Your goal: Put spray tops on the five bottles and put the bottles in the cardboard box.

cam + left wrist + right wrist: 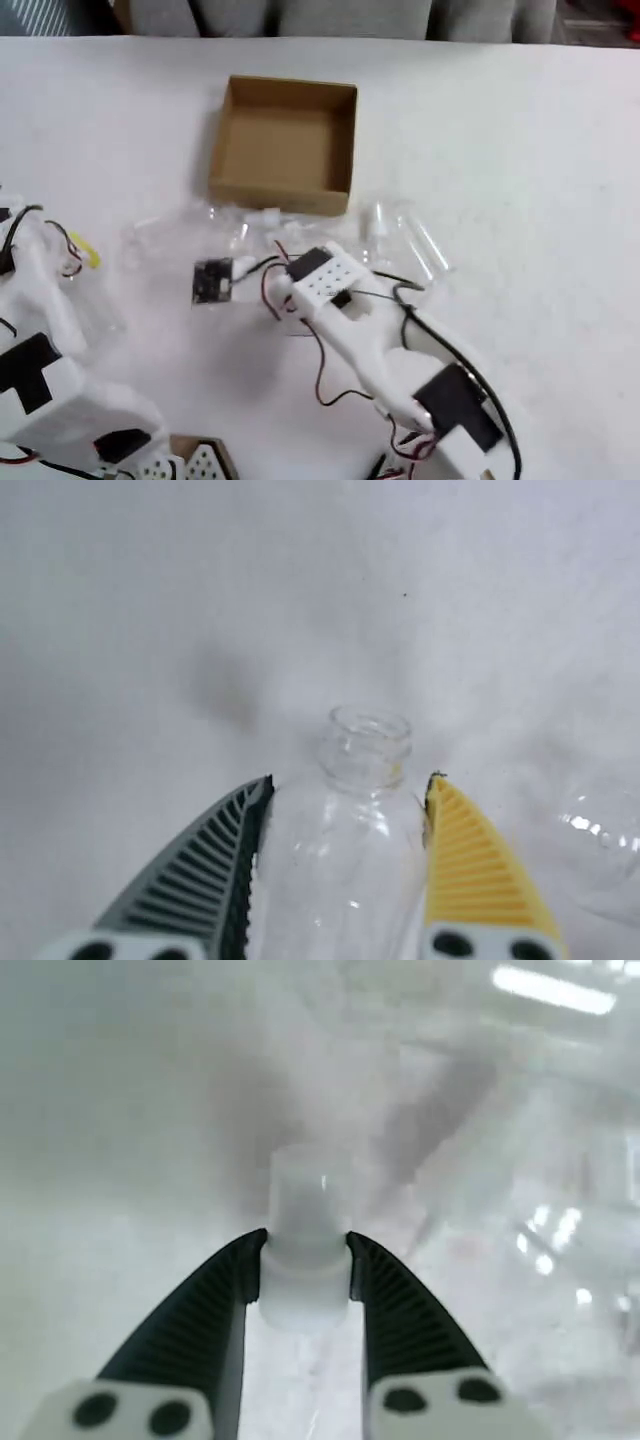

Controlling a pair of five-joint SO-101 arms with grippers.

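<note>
My left gripper (345, 790) has its grey and yellow fingers closed against the sides of a clear plastic bottle (350, 840), whose open, capless neck (370, 745) sticks out past the fingertips. In the high view its yellow fingertip (88, 255) shows at the table's left. My right gripper (305, 1245) is shut on a white spray top (305, 1250), pinched between its black fingers just above the table. In the high view that arm (335, 285) lies in front of the cardboard box (285, 145), which stands open with nothing inside it.
Other clear bottles lie in front of the box (225, 228) and to its right (420, 245). Loose white spray tops (375, 222) lie among them. Part of another clear bottle (605, 845) lies beside my left gripper. Red and black cables (320, 350) trail along the right arm.
</note>
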